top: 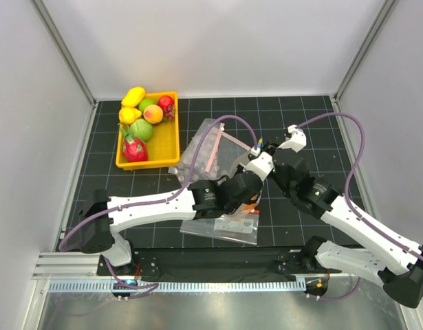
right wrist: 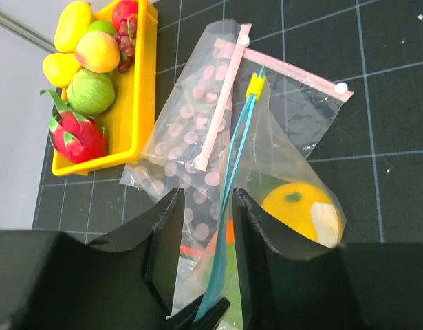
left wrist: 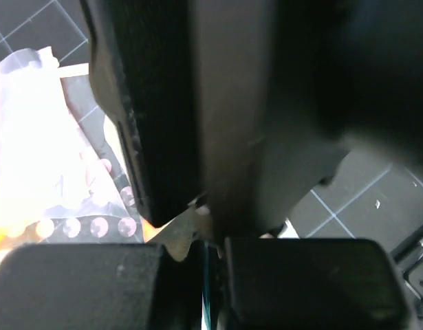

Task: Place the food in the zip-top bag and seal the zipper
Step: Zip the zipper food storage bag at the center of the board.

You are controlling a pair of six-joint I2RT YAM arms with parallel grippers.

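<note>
Right wrist view: zipper (right wrist: pixel 235 158) runs between the parted right gripper (right wrist: pixel 206 206).

Zip-top bag (right wrist: pixel 280 161) with orange (right wrist: pixel 294 206), teal zipper (right wrist: pixel 233 165)

One yellow tray (top: pixel 163 144); eight fruit pieces (top: pixel 141 129) in it; one orange fruit (right wrist: pixel 294 206) inside zip-top bag (right wrist: pixel 266 172); two arms (top: pixel 149 210).

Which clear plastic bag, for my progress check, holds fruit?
The crinkled clear bag with the teal zip strip: a round orange fruit shows through it; the pink-dotted bag shows none.
</note>
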